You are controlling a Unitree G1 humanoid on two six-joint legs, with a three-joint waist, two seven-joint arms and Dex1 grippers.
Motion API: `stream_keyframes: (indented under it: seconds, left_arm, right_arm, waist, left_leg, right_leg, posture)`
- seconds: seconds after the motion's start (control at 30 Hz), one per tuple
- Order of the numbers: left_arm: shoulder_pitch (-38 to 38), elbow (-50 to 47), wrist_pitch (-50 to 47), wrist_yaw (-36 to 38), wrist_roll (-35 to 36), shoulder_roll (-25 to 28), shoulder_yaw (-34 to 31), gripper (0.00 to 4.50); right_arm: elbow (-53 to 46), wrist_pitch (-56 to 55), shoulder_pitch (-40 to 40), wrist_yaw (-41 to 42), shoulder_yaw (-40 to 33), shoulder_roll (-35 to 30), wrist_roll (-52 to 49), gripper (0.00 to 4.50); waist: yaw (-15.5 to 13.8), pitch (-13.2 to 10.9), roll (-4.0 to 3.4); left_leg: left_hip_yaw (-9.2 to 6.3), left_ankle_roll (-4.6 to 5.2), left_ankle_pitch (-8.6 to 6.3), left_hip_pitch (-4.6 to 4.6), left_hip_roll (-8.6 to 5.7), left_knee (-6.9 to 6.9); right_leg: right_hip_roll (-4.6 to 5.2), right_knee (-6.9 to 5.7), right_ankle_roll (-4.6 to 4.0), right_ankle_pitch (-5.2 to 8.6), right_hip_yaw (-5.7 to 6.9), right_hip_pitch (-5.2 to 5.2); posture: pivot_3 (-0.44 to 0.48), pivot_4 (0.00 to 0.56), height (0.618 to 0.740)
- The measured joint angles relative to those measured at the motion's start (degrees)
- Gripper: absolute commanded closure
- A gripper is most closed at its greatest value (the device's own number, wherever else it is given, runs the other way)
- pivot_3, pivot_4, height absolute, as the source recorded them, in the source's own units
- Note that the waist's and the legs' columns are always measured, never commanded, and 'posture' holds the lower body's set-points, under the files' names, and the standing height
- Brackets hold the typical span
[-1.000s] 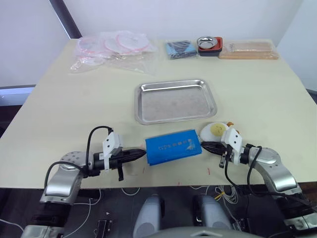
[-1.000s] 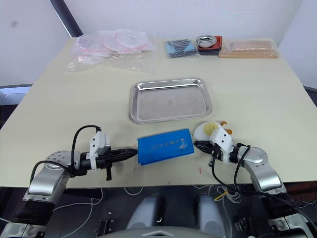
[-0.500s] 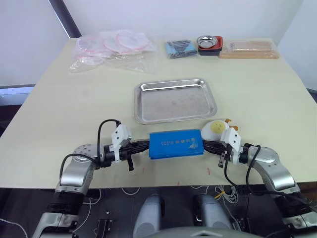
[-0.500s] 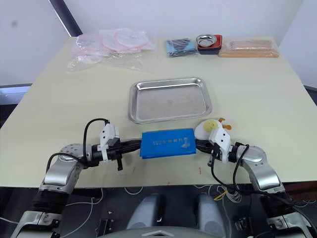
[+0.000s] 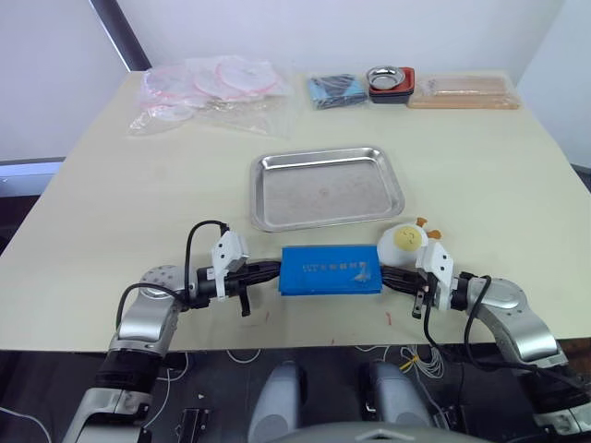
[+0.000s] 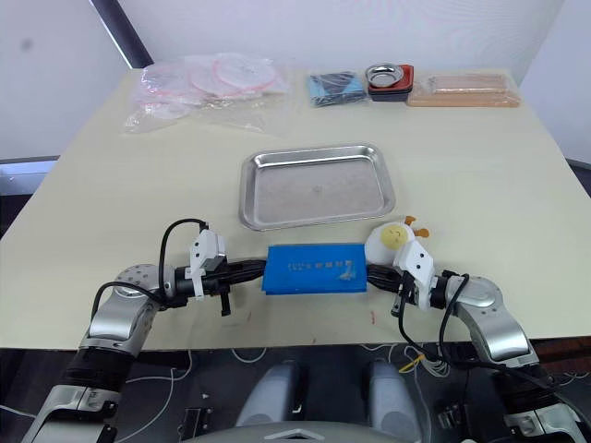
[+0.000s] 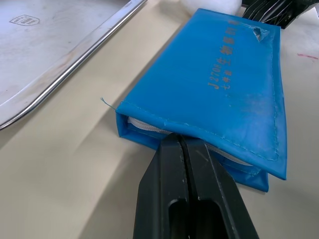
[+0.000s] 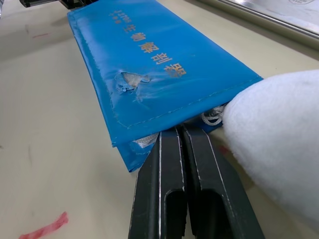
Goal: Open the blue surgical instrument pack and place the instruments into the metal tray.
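Since a second ago, both grippers have closed in on the blue pack (image 5: 331, 269), now squared up just in front of the metal tray (image 5: 327, 187). Left gripper (image 7: 180, 141) meets one short end, right gripper (image 8: 180, 130) the other. Fingers pressed together on each, tips at the pack's edge, gripping nothing.

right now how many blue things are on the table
2: the pack at the near edge between both grippers, and a smaller blue packet at the far edge beside the red-based bowl.
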State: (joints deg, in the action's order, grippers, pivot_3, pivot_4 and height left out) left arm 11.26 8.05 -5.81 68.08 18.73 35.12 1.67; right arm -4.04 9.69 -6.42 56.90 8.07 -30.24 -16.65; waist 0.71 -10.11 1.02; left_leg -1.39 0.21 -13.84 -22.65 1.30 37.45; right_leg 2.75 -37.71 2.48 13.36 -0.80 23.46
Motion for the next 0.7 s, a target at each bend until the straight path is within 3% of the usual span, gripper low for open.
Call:
stream_keyframes:
  seconds: [0.37, 0.6, 0.63, 0.7]
  left_arm:
    - [-4.6, 1.1, 4.5, 0.6, 0.6, 5.2, -4.8, 4.50]
    - [-8.7, -6.0, 5.6, 4.5, 4.2, 10.5, -9.4, 4.50]
    - [-9.4, -8.0, 5.3, 5.6, 5.3, 11.5, -10.1, 4.50]
    - [-9.5, -10.4, 4.1, 6.6, 7.0, 12.3, -10.5, 3.99]
  right_arm:
    - [-3.1, -2.6, 6.0, 4.3, -6.6, -5.3, -4.4, 4.39]
    - [-2.1, -13.7, 5.9, 11.3, -7.7, -6.5, -4.3, 4.39]
    - [-1.5, -16.5, 5.3, 12.6, -7.1, -6.6, -3.6, 4.17]
    - [-0.7, -19.6, 4.5, 13.9, -6.1, -6.5, -2.6, 3.66]
  waist:
    - [0.3, 0.0, 0.00]
    - [0.0, 0.0, 0.03]
    - [0.0, 0.0, 0.02]
    - [0.0, 0.0, 0.02]
  left_leg:
    - [0.00, 0.00, 0.00, 0.04, 0.08, 0.00]
    - [0.09, 0.00, 0.00, 0.03, 0.06, 0.06]
    - [0.10, 0.00, 0.00, 0.04, 0.06, 0.06]
    - [0.08, 0.00, 0.00, 0.04, 0.07, 0.06]
  right_leg:
    - [-0.05, -0.02, 0.00, 0.01, -0.01, 0.01]
    - [-0.02, -0.01, 0.12, 0.08, -0.07, 0.01]
    - [-0.01, 0.00, 0.13, 0.08, -0.08, 0.01]
    - [-0.03, -0.01, 0.13, 0.08, -0.06, 0.01]
  posture:
    - [0.000, 0.150, 0.740]
    - [0.000, 0.150, 0.740]
    - [0.000, 0.150, 0.740]
    - [0.000, 0.150, 0.740]
